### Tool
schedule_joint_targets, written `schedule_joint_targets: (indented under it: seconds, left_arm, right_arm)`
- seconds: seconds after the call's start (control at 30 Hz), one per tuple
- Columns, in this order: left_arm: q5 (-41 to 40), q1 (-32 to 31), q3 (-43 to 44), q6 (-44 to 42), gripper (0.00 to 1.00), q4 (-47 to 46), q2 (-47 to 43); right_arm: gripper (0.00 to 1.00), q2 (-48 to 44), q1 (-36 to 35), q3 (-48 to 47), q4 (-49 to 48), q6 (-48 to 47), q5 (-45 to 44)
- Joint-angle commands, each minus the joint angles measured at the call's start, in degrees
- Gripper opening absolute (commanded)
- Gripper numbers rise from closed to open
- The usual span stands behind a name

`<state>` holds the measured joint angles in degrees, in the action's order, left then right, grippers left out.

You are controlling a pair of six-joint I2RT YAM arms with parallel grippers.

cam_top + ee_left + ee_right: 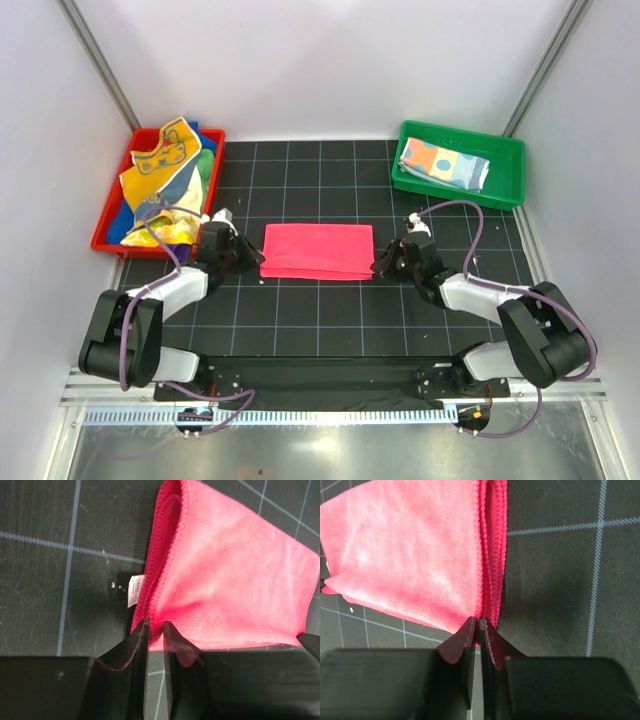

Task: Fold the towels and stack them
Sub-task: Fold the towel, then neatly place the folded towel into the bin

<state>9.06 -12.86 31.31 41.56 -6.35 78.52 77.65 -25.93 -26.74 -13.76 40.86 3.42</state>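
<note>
Left gripper [156, 625] has its fingers narrowly parted, black mat [320, 320] showing through the slit, tips at the left near corner of the pink-red towel [318, 252], while the right gripper [477, 621] has its fingers almost pressed together at the right near corner, whether on any hem I cannot tell. That towel lies folded flat in a rectangle mid-mat. Farther back, a red tray [108, 228] at the left holds crumpled towels, the orange-yellow tiger towel [165, 160] on top, and a green tray [455, 194] at the right holds the folded patchwork towel [445, 163].
</note>
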Motion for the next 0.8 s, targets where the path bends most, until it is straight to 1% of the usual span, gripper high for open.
schedule_joint_targets:
  seconds: [0.0,0.07,0.1,0.17,0.2,0.27,0.3,0.4,0.53,0.57,0.63,0.67,0.77]
  left_arm:
    - [-1.1,-0.3,-1.1,-0.3,0.22,-0.1,-2.1]
    - [-1.5,-0.3,-0.8,-0.2,0.27,1.7,-2.9]
    - [-1.6,-0.3,-0.6,-0.2,0.29,2.6,-4.2]
    - [-2.3,-0.4,0.9,-0.6,0.3,5.3,-5.9]
    - [-3.2,-0.3,1.6,-1.0,0.31,8.3,-7.8]
    - [-4.5,-0.3,3.9,-2.0,0.33,12.0,-9.3]
    - [-5.1,-0.4,4.6,-2.4,0.33,14.6,-10.0]
    - [-4.4,-1.0,7.3,-2.9,0.34,16.9,-11.5]
    - [-5.5,-4.5,11.7,-2.8,0.34,16.8,-8.4]
    - [-5.9,-6.1,12.7,-2.7,0.33,16.7,-5.9]
    - [-6.7,-7.3,15.0,-2.0,0.32,15.4,-3.1]
    - [-6.9,-8.1,15.5,-1.5,0.31,14.1,-0.2]
    - [-7.6,-8.6,16.4,0.1,0.23,12.9,4.3]
  right_arm:
    - [0.17,0.6,-0.4,0.4,-2.3,0.3,-2.0]
    - [0.2,0.2,-0.4,0.1,-1.2,0.4,-2.3]
    - [0.25,0.1,-0.4,0.0,-0.7,0.4,-2.4]
    - [0.3,-1.4,-0.4,-0.7,2.1,0.2,-3.1]
    - [0.34,-2.3,-0.4,-0.9,3.2,0.1,-3.2]
    - [0.37,-5.2,-0.4,-1.9,7.4,-0.6,-6.7]
    - [0.37,-6.2,-0.4,-2.3,8.7,-0.9,-7.5]
    - [0.37,-9.1,-0.4,-3.9,12.6,-1.6,-9.0]
    - [0.37,-9.2,-2.1,-6.8,13.4,-1.1,-10.0]
    - [0.37,-8.5,-2.7,-8.4,13.3,-1.2,-10.2]
    - [0.36,-4.8,-4.5,-10.9,12.7,-0.8,-10.5]
    - [0.36,-3.1,-5.0,-11.4,11.3,-0.6,-10.2]
    - [0.33,2.0,-5.2,-12.0,8.5,0.6,-8.2]
